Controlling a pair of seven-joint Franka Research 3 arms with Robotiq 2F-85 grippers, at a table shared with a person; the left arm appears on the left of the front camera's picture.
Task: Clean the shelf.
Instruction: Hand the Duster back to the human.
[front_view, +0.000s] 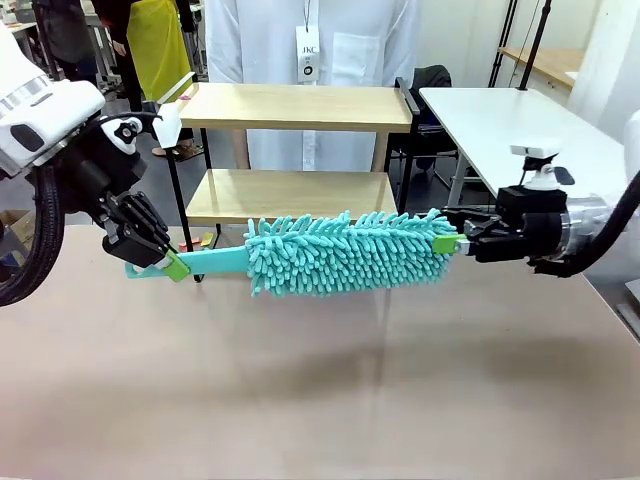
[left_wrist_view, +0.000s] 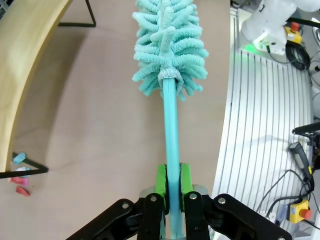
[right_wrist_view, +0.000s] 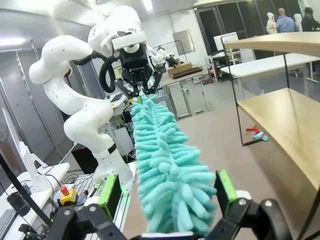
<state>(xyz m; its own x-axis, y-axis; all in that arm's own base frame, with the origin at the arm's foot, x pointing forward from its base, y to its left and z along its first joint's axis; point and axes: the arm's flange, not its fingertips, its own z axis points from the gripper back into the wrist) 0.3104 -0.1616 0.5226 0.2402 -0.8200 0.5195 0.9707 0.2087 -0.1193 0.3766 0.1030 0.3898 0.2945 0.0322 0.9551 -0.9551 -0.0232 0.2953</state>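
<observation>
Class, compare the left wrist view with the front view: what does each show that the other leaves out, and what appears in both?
Left wrist view alone: a grooved metal base with cables.

Front view alone: the shelf's two boards together, a person in white behind it, and the right tool open around the duster's tip.

Both: the teal duster, its handle clamped in the left tool.
</observation>
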